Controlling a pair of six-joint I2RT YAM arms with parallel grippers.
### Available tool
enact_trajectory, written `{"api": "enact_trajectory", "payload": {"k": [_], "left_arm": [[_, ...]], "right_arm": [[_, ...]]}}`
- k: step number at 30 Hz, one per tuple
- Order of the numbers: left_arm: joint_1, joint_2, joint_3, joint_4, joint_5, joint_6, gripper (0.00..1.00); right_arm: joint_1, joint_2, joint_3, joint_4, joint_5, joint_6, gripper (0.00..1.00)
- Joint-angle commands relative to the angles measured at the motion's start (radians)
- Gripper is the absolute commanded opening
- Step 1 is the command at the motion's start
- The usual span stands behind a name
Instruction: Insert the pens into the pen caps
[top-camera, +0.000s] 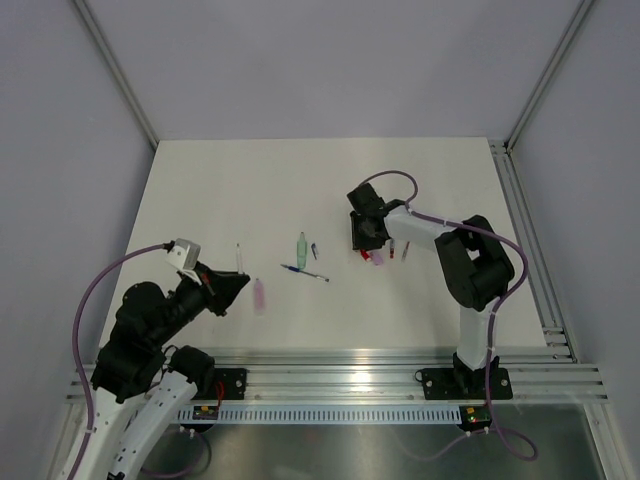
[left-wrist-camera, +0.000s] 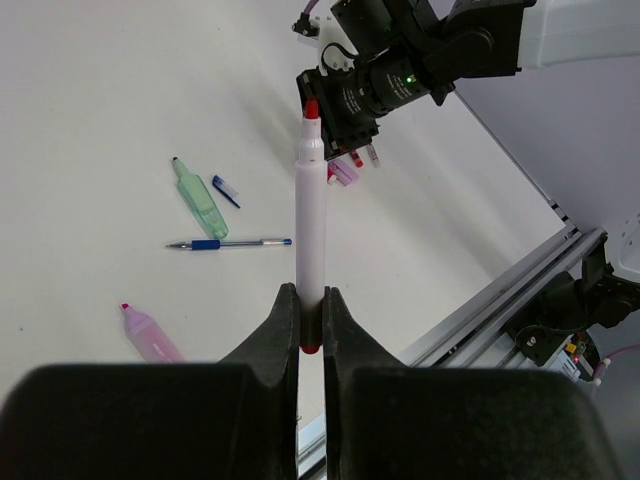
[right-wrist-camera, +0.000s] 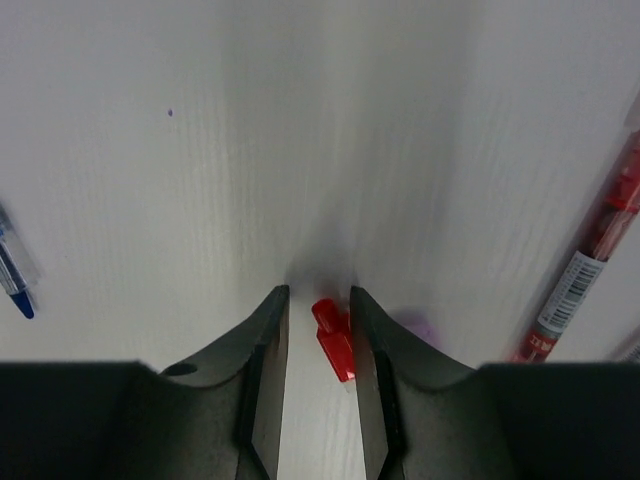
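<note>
Nearest, clamped fast in the left tool (left-wrist-camera: 311, 300): slim white plastic marker (left-wrist-camera: 310, 230) with red tip, pointing away over the white bench (left-wrist-camera: 100, 80). Beyond, lying on it: stubby pale pink highlighter (left-wrist-camera: 150, 335), then blue ballpoint pen (left-wrist-camera: 230, 242), pale green highlighter (left-wrist-camera: 200, 200) and small dark blue cap (left-wrist-camera: 226, 191) just beside that. Farthest, loose between the half-parted fingers of the right tool (right-wrist-camera: 318, 300): small red plastic cap (right-wrist-camera: 335, 345), red stick pen (right-wrist-camera: 590, 250) nearby.
</note>
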Motion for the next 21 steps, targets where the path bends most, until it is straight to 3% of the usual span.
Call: {"api": "enact_trajectory", "payload": {"k": [1,16,21], "left_arm": [[0.011,0.005,-0.008,0.048,0.034,0.016,0.0],[0.031,0.018,-0.009,0.05,0.048,0.014,0.0],[0.034,0.017,-0.009,0.05,0.051,0.014,0.0]], "right_arm": [[0.026,-0.027,-0.033,0.038,-0.071,0.005,0.37],[0.208,-0.171,-0.168,0.043,-0.027,0.088,0.37],[0.209,-0.259,-0.148,-0.002,0.034,0.134,0.47]]}}
